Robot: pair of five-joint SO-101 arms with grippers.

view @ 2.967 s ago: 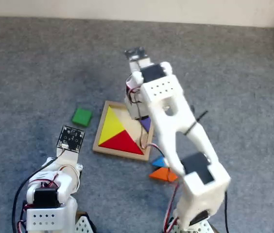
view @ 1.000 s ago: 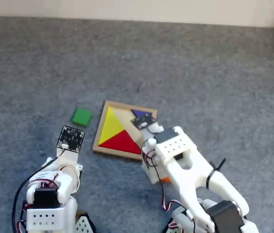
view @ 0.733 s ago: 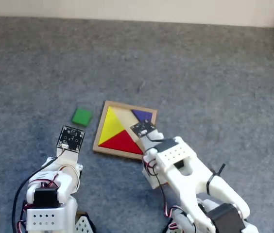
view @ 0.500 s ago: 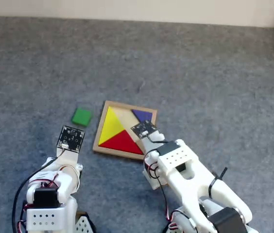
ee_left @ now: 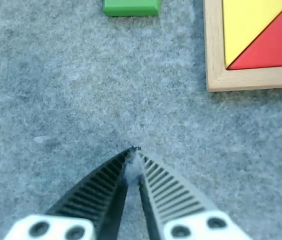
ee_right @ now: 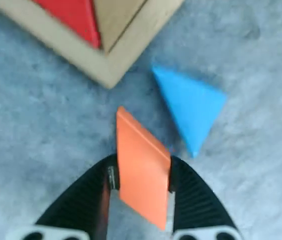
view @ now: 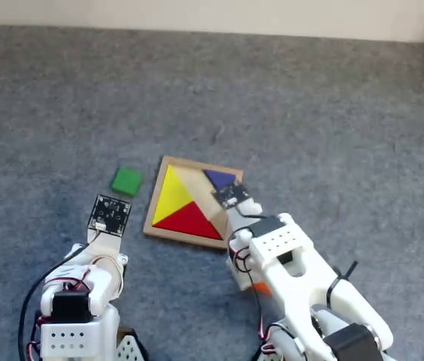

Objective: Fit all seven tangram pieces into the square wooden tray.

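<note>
Right wrist view: right gripper [ee_right: 141, 169] fingers pinch the orange piece [ee_right: 141, 147] beside the tray [ee_right: 108, 67]; next, probably lift it inside. Left gripper [ee_left: 133, 156] closed, empty.

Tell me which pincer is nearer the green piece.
Left. The left pincer is just short of the green piece, on its side of the tray. The right pincer, shut on the orange piece, is just off the tray's near right corner.

text: none legible | labels: none | numbers: none | signs: none | brands: none
</note>
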